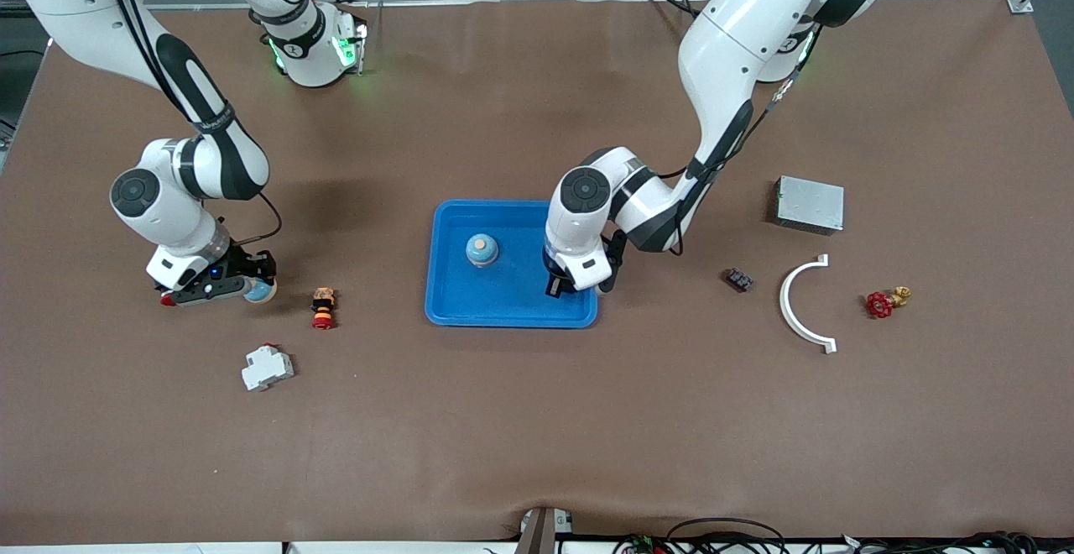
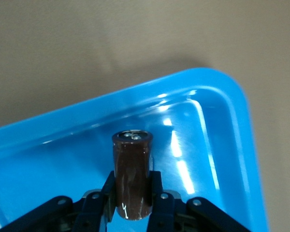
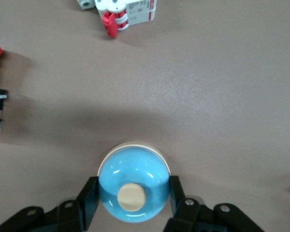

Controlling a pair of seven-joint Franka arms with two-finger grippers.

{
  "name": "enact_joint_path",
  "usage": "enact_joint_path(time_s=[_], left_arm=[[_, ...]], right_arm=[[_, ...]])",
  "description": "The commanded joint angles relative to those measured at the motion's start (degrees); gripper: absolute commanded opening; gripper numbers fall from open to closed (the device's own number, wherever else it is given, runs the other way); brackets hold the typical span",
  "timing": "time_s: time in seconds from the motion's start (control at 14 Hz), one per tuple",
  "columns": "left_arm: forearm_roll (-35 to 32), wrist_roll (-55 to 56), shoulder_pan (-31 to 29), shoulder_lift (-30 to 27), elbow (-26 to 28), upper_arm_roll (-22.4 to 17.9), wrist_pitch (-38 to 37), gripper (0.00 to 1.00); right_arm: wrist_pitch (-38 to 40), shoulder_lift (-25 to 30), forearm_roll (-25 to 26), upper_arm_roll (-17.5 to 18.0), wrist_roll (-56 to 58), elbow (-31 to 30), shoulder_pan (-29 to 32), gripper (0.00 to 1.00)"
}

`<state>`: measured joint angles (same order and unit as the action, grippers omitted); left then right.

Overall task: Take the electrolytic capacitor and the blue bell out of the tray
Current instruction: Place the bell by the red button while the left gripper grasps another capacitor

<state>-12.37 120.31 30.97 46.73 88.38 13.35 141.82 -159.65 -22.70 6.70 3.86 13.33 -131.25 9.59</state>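
My left gripper (image 1: 577, 287) hangs over the blue tray (image 1: 503, 310), at the corner toward the left arm's end. It is shut on a brown cylindrical capacitor (image 2: 132, 169), which it holds on its side just above the tray floor (image 2: 203, 145). My right gripper (image 1: 257, 290) is low over the table toward the right arm's end. Its fingers (image 3: 87, 200) are closed on the sides of a light blue bell (image 3: 133, 186) with a cream button on top. A second blue bell (image 1: 482, 249) stands inside the tray.
A red and orange push button (image 1: 323, 306) and a white circuit breaker (image 1: 267, 367) lie close to my right gripper. A grey box (image 1: 809, 204), a small dark block (image 1: 738, 279), a white curved piece (image 1: 828, 344) and a red valve (image 1: 881, 303) lie toward the left arm's end.
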Motion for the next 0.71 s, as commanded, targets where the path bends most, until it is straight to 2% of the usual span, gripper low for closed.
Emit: enact_joint_path(time_s=[0.0, 0.07, 0.21, 0.28, 0.5, 0.64], left_arm=[[-1.77, -0.68, -0.29, -4.79, 0.39, -0.52, -3.64, 0.0], [-1.78, -3.12, -1.16, -7.51, 1.09, -0.34, -5.66, 0.0], [-0.81, -7.96, -3.97, -11.47, 1.36, 0.36, -9.97, 0.0], [-0.81, -9.72, -5.29, -13.14, 1.45, 1.06, -11.99, 0.0], [0.76, -17.98, -10.82, -16.32, 1.53, 4.65, -15.78, 0.0], [1.12, -23.86, -15.3, -17.63, 1.62, 6.77, -18.85, 0.0]], right_arm=[[-1.63, -0.77, -1.25, 1.33, 1.0, -0.68, 1.4, 0.67], [-1.54, -0.77, -1.25, 1.33, 0.99, -0.68, 1.4, 1.0], [0.46, 0.45, -1.25, 1.42, 1.17, 0.2, 1.14, 1.0], [4.22, 1.68, -1.25, 1.42, 1.17, 1.68, 0.96, 1.0], [23.97, 5.98, -1.42, 2.64, 0.47, 10.28, 0.26, 1.0], [32.43, 8.71, -6.67, 3.26, -0.41, 14.77, -1.14, 1.0]])
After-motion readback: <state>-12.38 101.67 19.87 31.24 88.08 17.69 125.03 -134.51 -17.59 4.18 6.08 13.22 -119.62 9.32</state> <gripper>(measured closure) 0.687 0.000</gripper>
